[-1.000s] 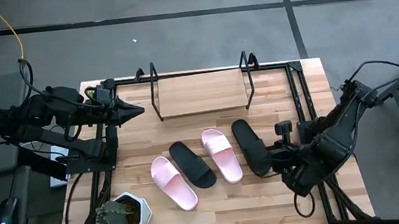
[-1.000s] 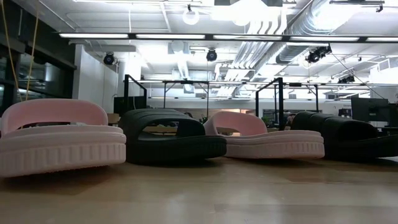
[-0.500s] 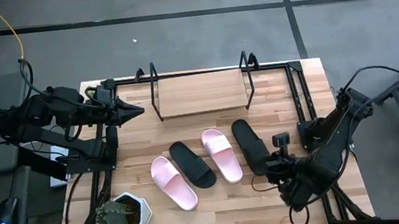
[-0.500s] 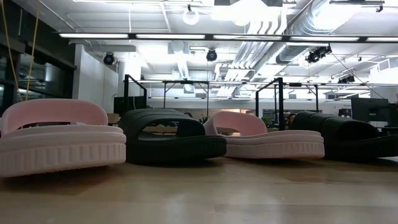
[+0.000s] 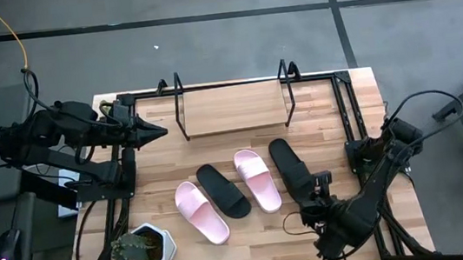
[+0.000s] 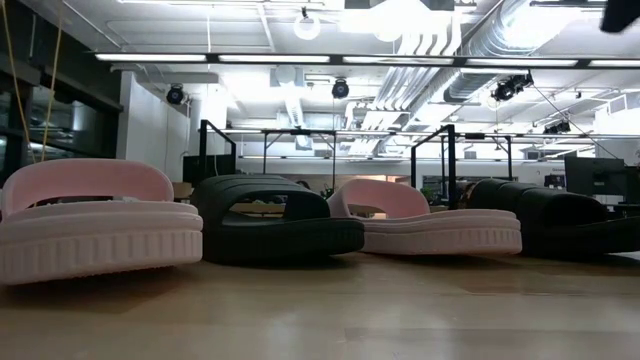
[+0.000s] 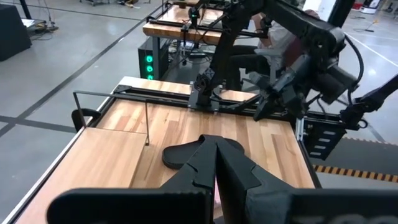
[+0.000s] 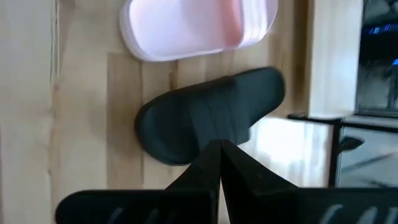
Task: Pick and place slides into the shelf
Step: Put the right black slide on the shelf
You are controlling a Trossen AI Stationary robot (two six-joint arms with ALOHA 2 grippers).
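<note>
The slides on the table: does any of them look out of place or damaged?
Nothing stands out. All four slides lie flat on the table, sole down, in a loose row: pink slide, black slide, second pink slide, second black slide. Colours alternate, so pairs are split. The shelf holds none yet.

An industrial lab: exposed ducts (image 6: pixel 520 40) and strip lights (image 6: pixel 330 60) hang over workbenches (image 7: pixel 186 28) on concrete floor (image 5: pixel 204 45).

Two dark jointed arms trailing looped black cables, each tapering to a pointed tool.
</note>
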